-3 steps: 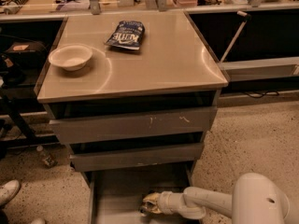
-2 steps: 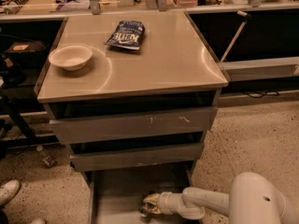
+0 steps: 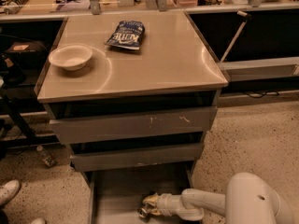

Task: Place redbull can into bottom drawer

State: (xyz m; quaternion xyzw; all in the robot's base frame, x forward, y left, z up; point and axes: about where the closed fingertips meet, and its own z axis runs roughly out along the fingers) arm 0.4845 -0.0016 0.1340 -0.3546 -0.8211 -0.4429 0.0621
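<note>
The bottom drawer (image 3: 119, 192) is pulled out under the cabinet, showing its flat grey floor and low side walls. My white arm reaches in from the lower right, and my gripper (image 3: 147, 207) is low inside the drawer, just above the floor near its front middle. The redbull can does not show as a separate thing; it may be hidden at the gripper's tip, where only a small dark and yellowish shape is seen. The two upper drawers (image 3: 135, 125) stand slightly ajar above the gripper.
A white bowl (image 3: 70, 56) and a dark blue chip bag (image 3: 125, 34) lie on the cabinet top (image 3: 154, 64). A shoe (image 3: 8, 191) and a small bottle (image 3: 45, 156) are on the speckled floor at the left. Dark shelving stands on both sides.
</note>
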